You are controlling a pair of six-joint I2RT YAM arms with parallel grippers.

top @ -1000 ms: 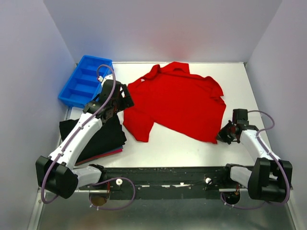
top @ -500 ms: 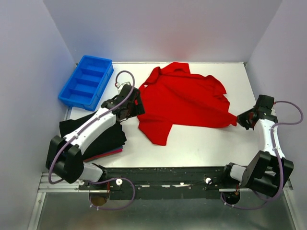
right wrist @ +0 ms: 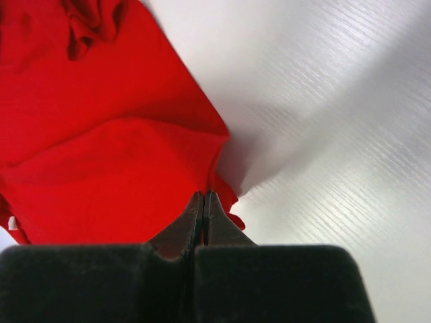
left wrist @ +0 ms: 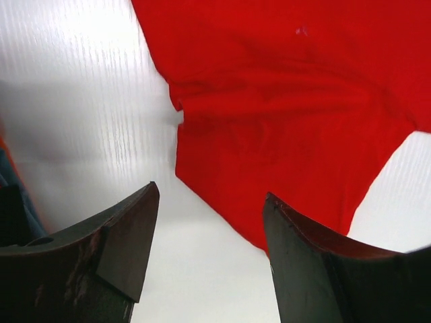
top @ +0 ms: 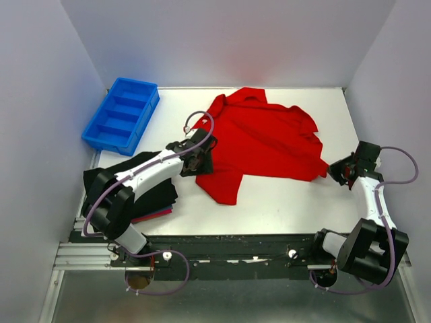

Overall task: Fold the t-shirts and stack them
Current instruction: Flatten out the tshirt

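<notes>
A bright red t-shirt (top: 266, 138) lies spread and creased across the white table, also seen in the left wrist view (left wrist: 283, 101) and the right wrist view (right wrist: 101, 148). My right gripper (top: 335, 171) (right wrist: 203, 194) is shut on its near right corner, at the table's right side. My left gripper (top: 201, 160) (left wrist: 211, 191) hangs open over the shirt's left edge, one finger (left wrist: 128, 235) above bare table, the other finger (left wrist: 303, 256) above red cloth, nothing between them. Folded black t-shirts (top: 145, 192) with a dark-red one (top: 156, 214) beneath lie at the near left, partly under my left arm.
A blue plastic compartment bin (top: 121, 114) stands at the far left corner. Grey walls close in the table (top: 283, 202) on three sides. The arms' black base rail (top: 236, 245) runs along the near edge.
My left gripper has swung right from beside the bin to the shirt's left edge, its jaws narrowing a little. My right gripper has dragged the shirt's corner to the right, stretching the cloth.
</notes>
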